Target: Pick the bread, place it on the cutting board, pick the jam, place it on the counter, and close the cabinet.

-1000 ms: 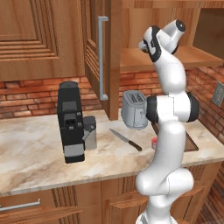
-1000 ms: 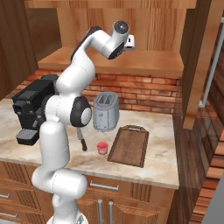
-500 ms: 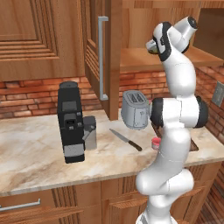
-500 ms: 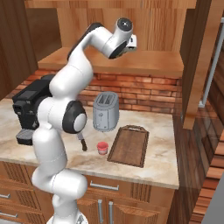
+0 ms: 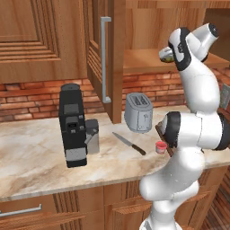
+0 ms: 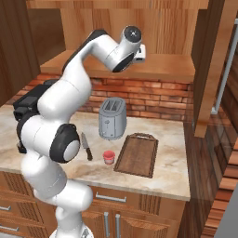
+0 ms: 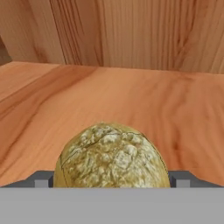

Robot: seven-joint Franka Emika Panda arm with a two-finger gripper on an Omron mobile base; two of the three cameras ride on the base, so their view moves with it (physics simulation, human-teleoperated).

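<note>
The bread (image 7: 113, 157), a bumpy olive-brown lump, is held in my gripper, off the wooden shelf of the open cabinet (image 5: 106, 63). My gripper (image 7: 113, 180) is closed, with one fingertip (image 7: 43, 179) against each side of the bread. The base views show the hand (image 6: 141, 52) raised to the shelf edge. Down on the beige counter (image 6: 167, 173), the small red jam (image 6: 109, 157) stands just left of the dark cutting board (image 6: 137, 154). In the left base view the jam (image 5: 161, 146) shows beside my arm.
A silver toaster (image 6: 112, 118) stands behind the board, with a knife (image 5: 129, 143) lying left of the jam. A black coffee machine (image 5: 72, 123) is further left. The right cabinet door (image 6: 211, 69) hangs open beside the shelf. A brick wall (image 5: 31, 96) backs the counter.
The arm's wrist has moved back and down, away from the cabinet shelf. The jaws have kept the same width. The jam, board and toaster have not moved.
</note>
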